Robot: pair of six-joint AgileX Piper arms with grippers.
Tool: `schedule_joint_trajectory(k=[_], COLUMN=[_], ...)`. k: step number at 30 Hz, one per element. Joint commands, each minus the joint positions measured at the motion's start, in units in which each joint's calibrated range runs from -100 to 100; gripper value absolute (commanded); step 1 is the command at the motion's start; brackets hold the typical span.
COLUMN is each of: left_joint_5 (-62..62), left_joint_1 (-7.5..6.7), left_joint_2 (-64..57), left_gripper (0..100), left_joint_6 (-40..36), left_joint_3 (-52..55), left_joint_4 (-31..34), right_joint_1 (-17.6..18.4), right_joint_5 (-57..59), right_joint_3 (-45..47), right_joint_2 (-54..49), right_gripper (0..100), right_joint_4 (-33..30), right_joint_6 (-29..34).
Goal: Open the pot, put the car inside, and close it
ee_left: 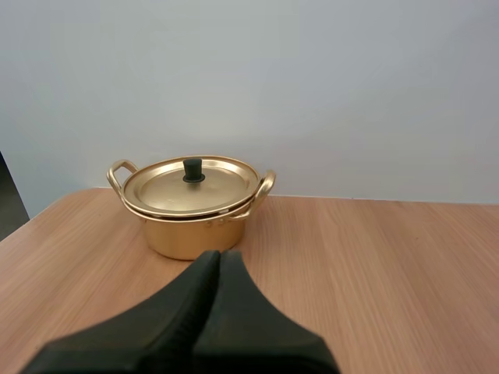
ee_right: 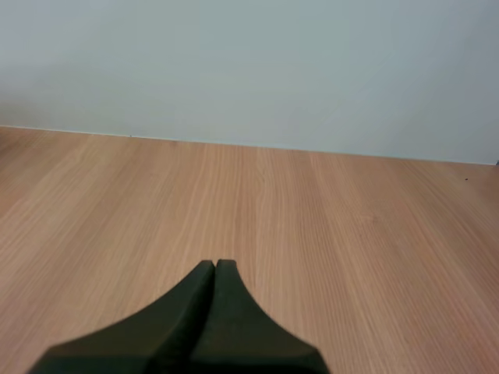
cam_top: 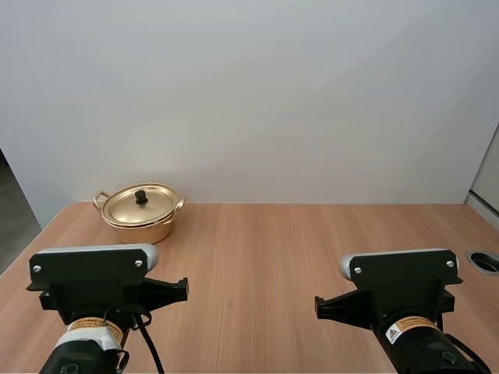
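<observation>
The pot (cam_top: 142,222) is small, round and of shiny golden metal. It has two loop handles (ee_left: 118,173), one at each side. The lid (ee_left: 191,187) is of the same golden metal, lies flat on the pot and closes it. A small black knob (ee_left: 192,169) stands in the middle of the lid. The pot stands at the far left of the wooden surface (cam_top: 257,257), close to the pale wall (cam_top: 257,93) behind it.

Around the pot the wood is bare, and nothing lies between the pot and the left arm (cam_top: 93,284). At the right edge of the surface there is a round hole (cam_top: 485,261) with a grey ring.

Both arms are low at the near edge, the left arm in line with the pot and the right arm (cam_top: 401,288) well apart from it. The left jaws are closed on nothing (the two fingers lie together as one dark wedge). They point at the front of the pot, near it but not touching. The right jaws are closed in the same way and hold nothing, and they point over bare wood toward the wall.
</observation>
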Motion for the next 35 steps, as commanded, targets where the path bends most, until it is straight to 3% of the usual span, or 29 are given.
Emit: schedule_joint_trajectory(k=[1,3,35], left_joint_5=[3.63,5.25,4.92], left_joint_1=[0.04,0.04,0.04], left_joint_2=[0.00,0.00,0.00], left_gripper=[0,0,0], left_joint_6=[-0.01,-0.01,-0.01], left_joint_3=[0.00,0.00,0.00], left_joint_4=[-6.81,-9.47,-7.21], right_joint_1=[0.02,0.02,0.02], right_joint_5=[0.00,0.00,0.00], right_joint_3=[0.00,0.00,0.00], right_joint_2=[0.00,0.00,0.00], right_gripper=[0,0,0], right_joint_4=[-0.02,-0.02,-0.02], right_joint_6=[-0.07,-0.07,-0.07])
